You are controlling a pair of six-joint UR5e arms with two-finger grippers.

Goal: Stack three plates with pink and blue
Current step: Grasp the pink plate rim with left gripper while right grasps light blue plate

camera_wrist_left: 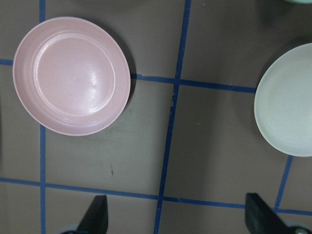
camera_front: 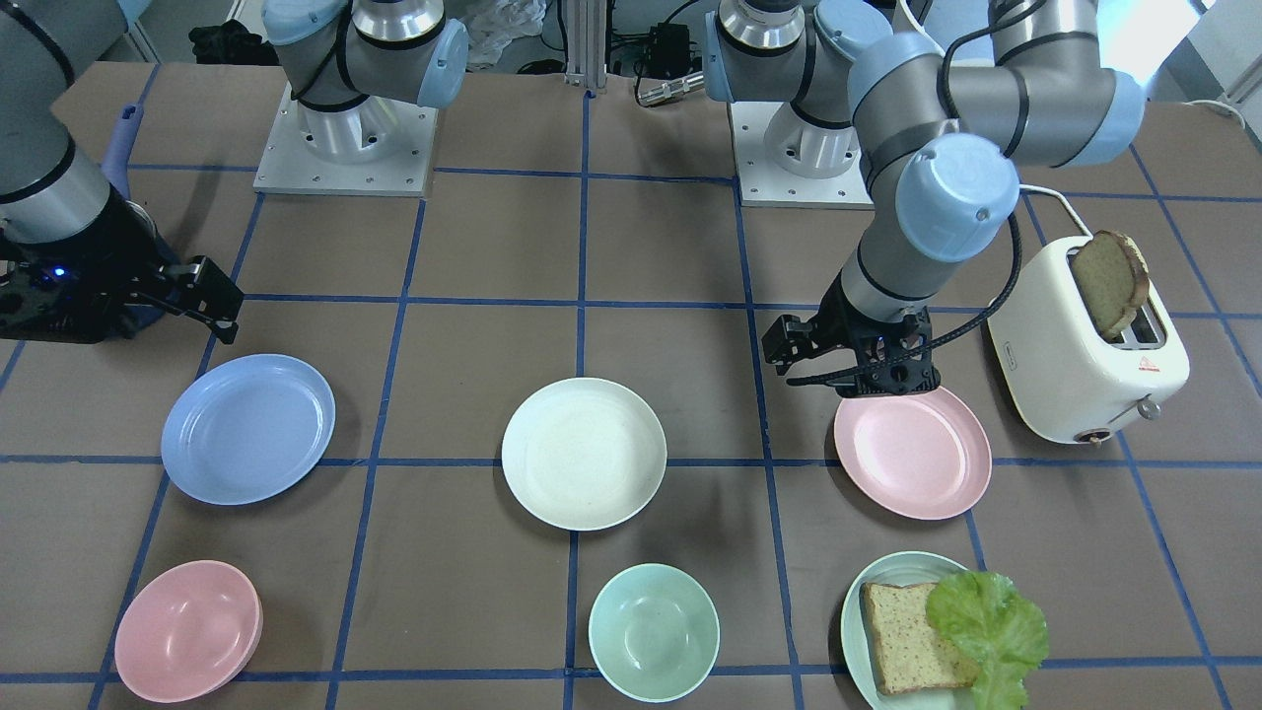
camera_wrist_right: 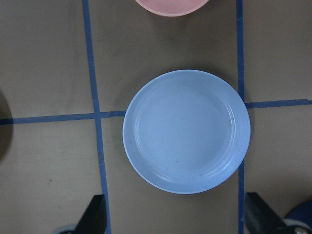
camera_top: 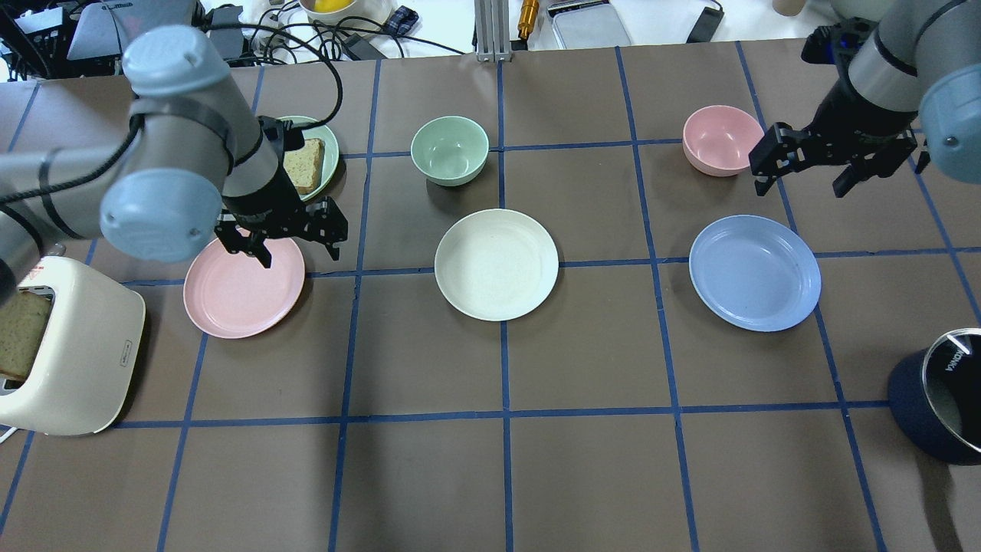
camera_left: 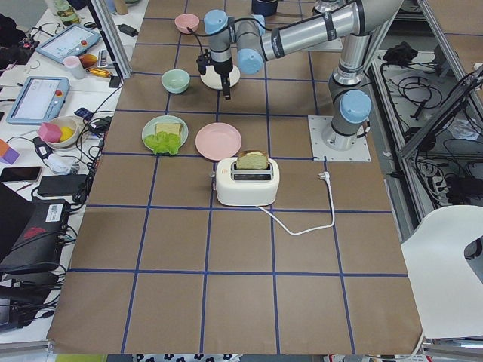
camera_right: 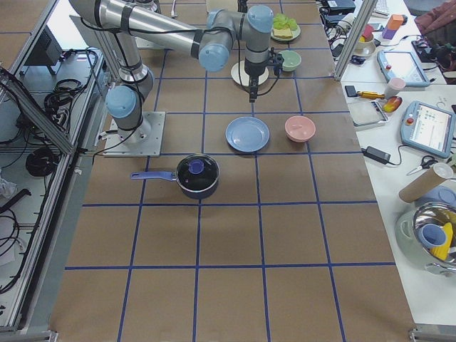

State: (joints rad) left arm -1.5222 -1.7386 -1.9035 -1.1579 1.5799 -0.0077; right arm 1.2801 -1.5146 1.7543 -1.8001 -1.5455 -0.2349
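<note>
Three plates lie apart in a row on the brown table. The pink plate (camera_top: 244,287) is on the robot's left, the cream-white plate (camera_top: 497,264) in the middle and the blue plate (camera_top: 755,272) on the right. My left gripper (camera_top: 295,241) is open and empty, above the table just right of the pink plate (camera_wrist_left: 72,75). My right gripper (camera_top: 801,180) is open and empty, above the blue plate (camera_wrist_right: 186,130). Nothing is stacked.
A cream toaster (camera_top: 65,353) with a bread slice stands left of the pink plate. A pale green plate (camera_front: 856,602) holds bread and lettuce. A mint bowl (camera_top: 450,149) and a pink bowl (camera_top: 720,138) sit beyond the plates. A dark pot (camera_top: 939,406) is at the near right.
</note>
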